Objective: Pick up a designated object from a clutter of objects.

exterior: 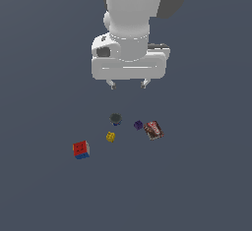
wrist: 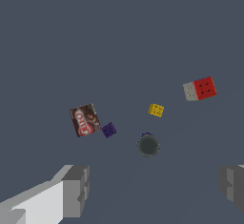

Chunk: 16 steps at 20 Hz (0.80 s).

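Observation:
The tiny dark purple brick piece (exterior: pixel 138 125) lies on the grey floor next to the brown-red packet (exterior: pixel 153 130); it also shows in the wrist view (wrist: pixel 108 130). My gripper (exterior: pixel 128 84) hangs well above the clutter, open and empty, with its fingers (wrist: pixel 76 189) spread wide. The purple piece lies ahead of the gripper, nearer the finger toward the exterior view's right. The yellow block (exterior: pixel 110 136) and the dark round piece (exterior: pixel 115 119) lie close by.
A red-white-blue puzzle cube (exterior: pixel 81 150) sits apart at the exterior view's left; it also shows in the wrist view (wrist: pixel 200 89). The packet (wrist: pixel 85 120), yellow block (wrist: pixel 156 109) and round piece (wrist: pixel 148 145) surround the purple piece on the plain grey floor.

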Each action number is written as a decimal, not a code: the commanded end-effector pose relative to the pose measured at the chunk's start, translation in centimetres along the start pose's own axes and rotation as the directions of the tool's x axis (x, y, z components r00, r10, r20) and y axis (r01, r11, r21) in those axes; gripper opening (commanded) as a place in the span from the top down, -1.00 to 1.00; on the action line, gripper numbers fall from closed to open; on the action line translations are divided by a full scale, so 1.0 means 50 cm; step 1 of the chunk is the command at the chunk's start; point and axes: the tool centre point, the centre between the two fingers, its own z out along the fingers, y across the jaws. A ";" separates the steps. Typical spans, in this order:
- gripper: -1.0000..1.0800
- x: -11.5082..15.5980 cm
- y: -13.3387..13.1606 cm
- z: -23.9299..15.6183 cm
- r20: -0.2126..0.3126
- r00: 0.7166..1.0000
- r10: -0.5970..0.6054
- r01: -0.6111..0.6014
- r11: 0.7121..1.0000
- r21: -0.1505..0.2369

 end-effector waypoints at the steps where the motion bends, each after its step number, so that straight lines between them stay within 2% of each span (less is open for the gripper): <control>1: -0.92 0.000 0.000 0.000 0.000 1.000 0.000 0.000 1.000 0.000; 10: -0.92 -0.011 0.016 0.027 0.028 0.999 0.021 -0.022 0.999 0.031; 16: -0.92 -0.011 0.016 0.031 0.028 0.999 0.018 -0.018 0.999 0.030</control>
